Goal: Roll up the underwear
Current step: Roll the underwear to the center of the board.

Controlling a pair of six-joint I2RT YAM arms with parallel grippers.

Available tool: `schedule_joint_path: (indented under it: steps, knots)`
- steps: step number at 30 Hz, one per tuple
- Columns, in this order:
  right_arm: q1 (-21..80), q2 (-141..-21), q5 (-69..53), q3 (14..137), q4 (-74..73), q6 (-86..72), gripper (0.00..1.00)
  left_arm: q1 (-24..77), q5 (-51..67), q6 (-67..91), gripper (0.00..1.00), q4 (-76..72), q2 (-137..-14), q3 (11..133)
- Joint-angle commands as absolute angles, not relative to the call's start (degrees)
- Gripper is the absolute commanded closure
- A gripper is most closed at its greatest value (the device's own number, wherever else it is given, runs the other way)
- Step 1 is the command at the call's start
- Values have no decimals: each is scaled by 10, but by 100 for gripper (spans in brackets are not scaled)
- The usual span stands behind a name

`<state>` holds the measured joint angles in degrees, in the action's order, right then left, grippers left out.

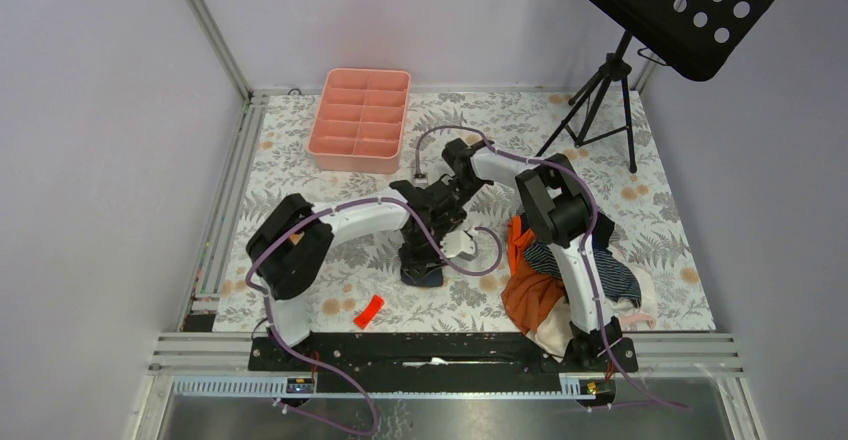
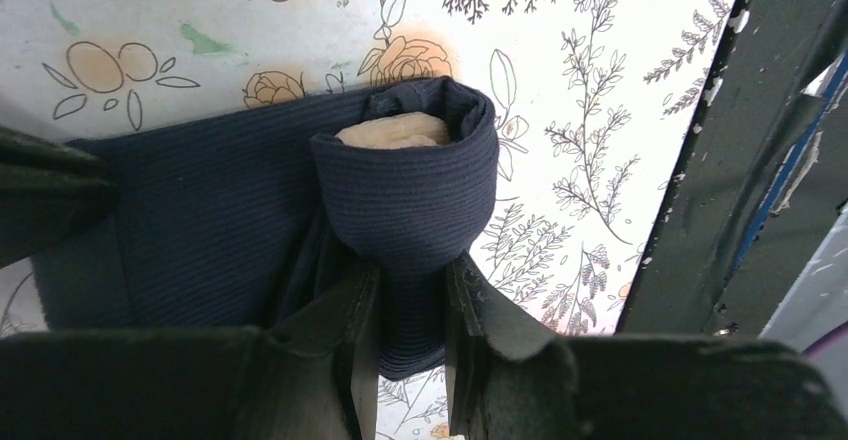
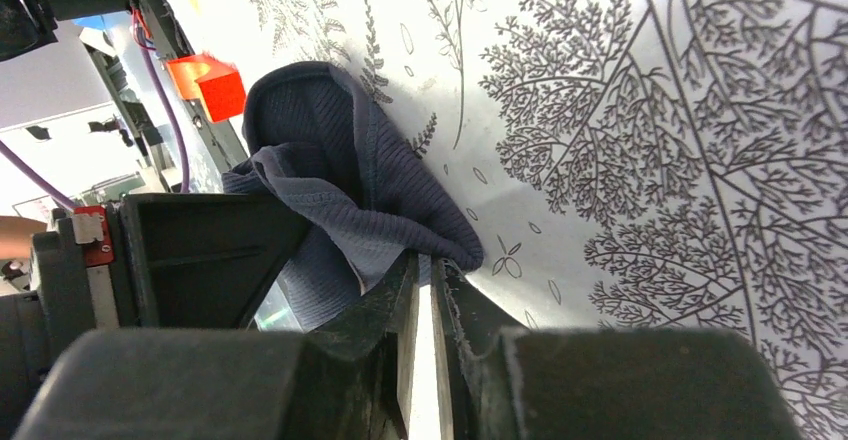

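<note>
The plain navy underwear (image 2: 210,210) lies on the floral table, one end rolled into a tube (image 2: 415,185) with the tan waistband (image 2: 392,131) showing inside. My left gripper (image 2: 410,310) is shut on the rolled end. My right gripper (image 3: 425,265) is shut on a folded edge of the same navy underwear (image 3: 340,150). In the top view both grippers, left (image 1: 418,256) and right (image 1: 443,222), meet over the underwear (image 1: 427,277) at the table's middle. The striped navy underwear (image 1: 548,258) lies in the cloth pile at the right.
A pink divided tray (image 1: 360,120) stands at the back. A small red object (image 1: 368,310) lies near the front edge and also shows in the right wrist view (image 3: 207,82). An orange garment (image 1: 530,298) and pale cloths are heaped by the right arm's base. A tripod stand (image 1: 600,100) stands at the back right.
</note>
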<state>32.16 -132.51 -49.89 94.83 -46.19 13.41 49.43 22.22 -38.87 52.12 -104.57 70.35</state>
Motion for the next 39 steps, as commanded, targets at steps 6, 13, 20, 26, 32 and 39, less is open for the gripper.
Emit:
schedule_joint_path:
  steps: [6, 13, 20, 26, 32, 39]
  knots:
    - [263, -1314, -479, 1032, -476, 189, 76, 454, 295, -344, 100, 534, -1080, 704]
    - [174, -1166, -476, 1088, -474, 235, 61, 398, 376, -363, 100, 561, -1125, 733]
    - [152, -850, -313, 769, -44, 142, 40, 347, 508, -390, 100, 667, -1272, 831]
    - [213, -688, -333, 616, -48, 245, 41, 337, 524, -409, 97, 692, -1343, 853]
    - [396, -644, -326, 495, -212, 401, 58, 336, 523, -409, 96, 681, -1365, 859]
    - [460, -659, -336, 382, -84, 465, 44, 333, 496, -398, 95, 671, -1383, 885]
